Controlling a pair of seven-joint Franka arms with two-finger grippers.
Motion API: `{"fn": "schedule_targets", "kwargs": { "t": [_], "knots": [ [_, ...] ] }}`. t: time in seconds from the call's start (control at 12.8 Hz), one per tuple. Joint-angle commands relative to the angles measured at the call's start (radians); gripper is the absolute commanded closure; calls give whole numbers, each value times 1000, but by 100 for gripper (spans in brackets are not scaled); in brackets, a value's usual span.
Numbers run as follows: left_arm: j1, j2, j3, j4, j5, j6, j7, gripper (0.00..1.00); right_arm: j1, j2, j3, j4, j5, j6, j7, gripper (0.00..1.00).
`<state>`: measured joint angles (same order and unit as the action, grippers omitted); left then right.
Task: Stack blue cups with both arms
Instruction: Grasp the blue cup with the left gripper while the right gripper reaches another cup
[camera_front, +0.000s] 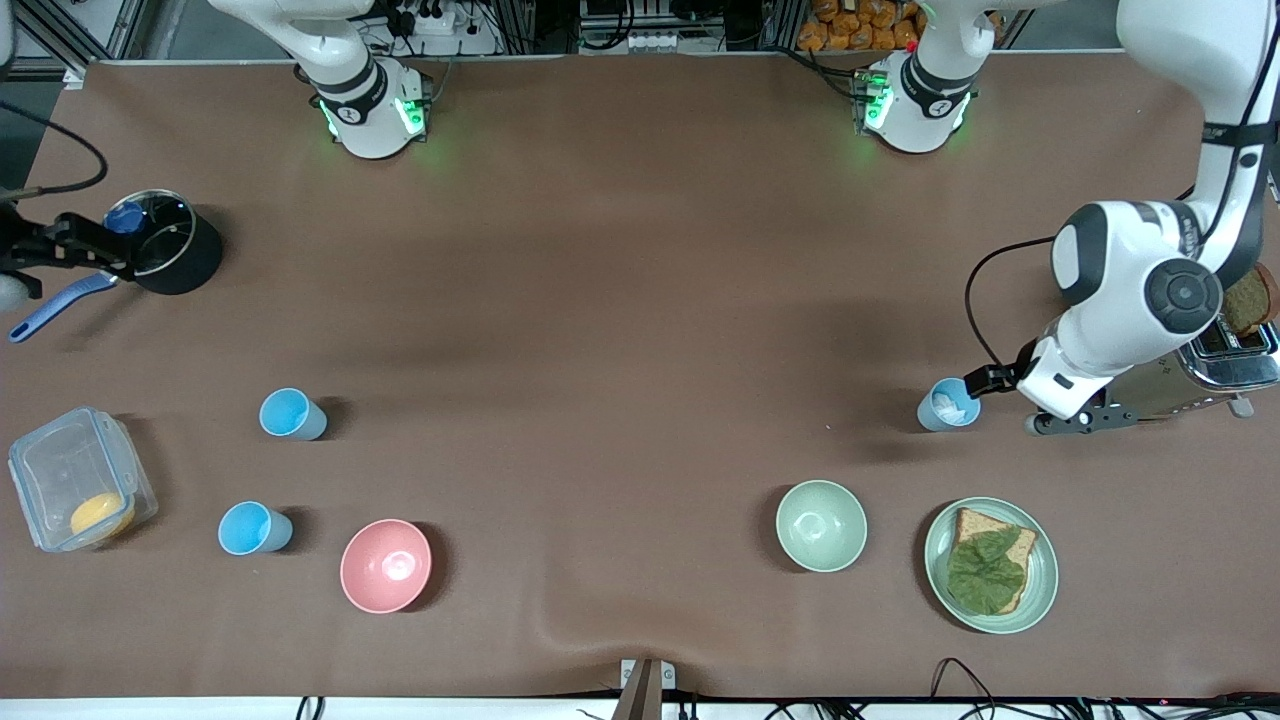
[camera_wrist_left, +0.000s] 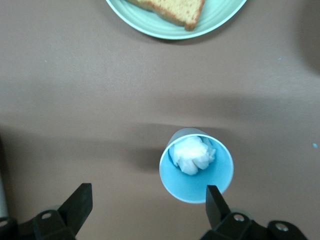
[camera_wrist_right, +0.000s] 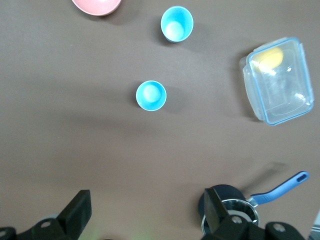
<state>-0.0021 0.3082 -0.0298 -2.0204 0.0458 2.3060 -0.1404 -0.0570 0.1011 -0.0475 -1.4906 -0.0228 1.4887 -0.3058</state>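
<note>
In the front view's lower left, two cups (camera_front: 293, 414) (camera_front: 255, 528) stand one above the other, between a lidded box (camera_front: 80, 478) at the frame's edge and a bowl (camera_front: 386, 565). A pot (camera_front: 165, 242) sits upper left. Lower right, a second bowl (camera_front: 821, 525) lies beside a plate (camera_front: 1040, 575) bearing bread (camera_front: 990, 570); above them stands a third cup (camera_front: 948, 404), with a toaster (camera_front: 1225, 365) at the right edge.

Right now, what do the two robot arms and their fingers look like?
Both arms are glossy white with rounded shells and dark grey joint bands. The left arm has a round black joint cap and a black cable looping beside it. Green lights glow at both bases. Each wrist view shows black, blocky, wedge-shaped fingers with small round screw holes.
</note>
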Motion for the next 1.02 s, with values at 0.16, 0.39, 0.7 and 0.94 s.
{"fn": "schedule_targets", "kwargs": {
  "t": [0.16, 0.39, 0.7, 0.94],
  "knots": [
    [2, 49, -2, -9, -18, 59, 2, 0, -18, 144, 8, 15, 24, 16, -10, 0],
    [2, 69, -2, -6, -18, 67, 4, 0, -30, 182, 8, 15, 23, 45, 17, 0],
    [2, 101, -2, -9, -18, 101, 4, 5, -47, 275, 9, 0, 40, 106, 48, 0],
    [2, 104, -2, -9, -17, 102, 4, 30, -41, 333, 9, -86, 43, 232, 50, 0]
  ]
}}
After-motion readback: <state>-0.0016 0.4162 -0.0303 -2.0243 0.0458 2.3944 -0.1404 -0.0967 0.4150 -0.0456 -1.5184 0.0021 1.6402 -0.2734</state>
